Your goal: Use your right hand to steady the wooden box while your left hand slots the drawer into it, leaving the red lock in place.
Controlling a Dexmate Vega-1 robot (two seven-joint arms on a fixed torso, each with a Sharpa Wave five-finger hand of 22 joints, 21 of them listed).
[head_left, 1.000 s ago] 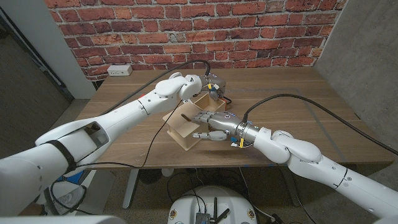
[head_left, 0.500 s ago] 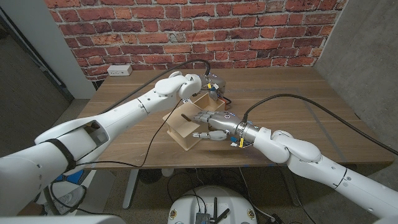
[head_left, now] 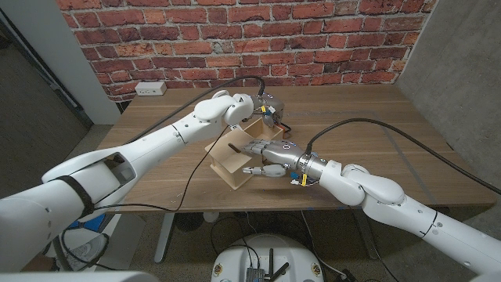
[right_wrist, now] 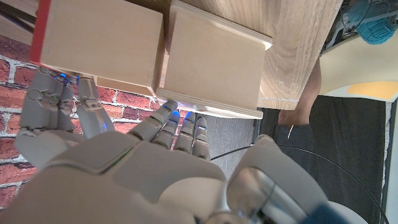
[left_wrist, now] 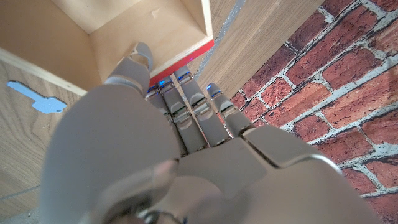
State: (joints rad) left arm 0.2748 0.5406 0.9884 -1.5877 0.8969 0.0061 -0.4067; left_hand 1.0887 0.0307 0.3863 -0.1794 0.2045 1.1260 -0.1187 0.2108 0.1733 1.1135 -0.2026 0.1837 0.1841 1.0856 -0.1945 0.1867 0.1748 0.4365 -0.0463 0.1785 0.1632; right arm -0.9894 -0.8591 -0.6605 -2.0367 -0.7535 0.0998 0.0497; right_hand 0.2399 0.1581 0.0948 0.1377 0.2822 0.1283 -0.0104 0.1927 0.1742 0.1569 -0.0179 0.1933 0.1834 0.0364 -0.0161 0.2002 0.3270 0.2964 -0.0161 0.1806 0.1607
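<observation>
The wooden box [head_left: 229,166] lies near the table's front edge, and the drawer [head_left: 252,128] sticks out of its far end with the open side up. My left hand [head_left: 267,107] grips the drawer's far wall [left_wrist: 180,31], thumb inside and fingers outside, right by the red lock [left_wrist: 186,58]. My right hand [head_left: 270,160] rests against the box from its right side, fingers over the top. In the right wrist view my right hand's fingertips [right_wrist: 180,121] touch the box [right_wrist: 211,62], the drawer [right_wrist: 102,40] sits beside it with the red lock [right_wrist: 41,25], and my left hand [right_wrist: 53,106] is at its end.
A flat light-blue key-shaped piece [left_wrist: 34,96] lies on the table [head_left: 376,149] beside the drawer. Black cables [head_left: 368,124] run over the table's right half. A white outlet [head_left: 149,88] sits at the back left by the brick wall.
</observation>
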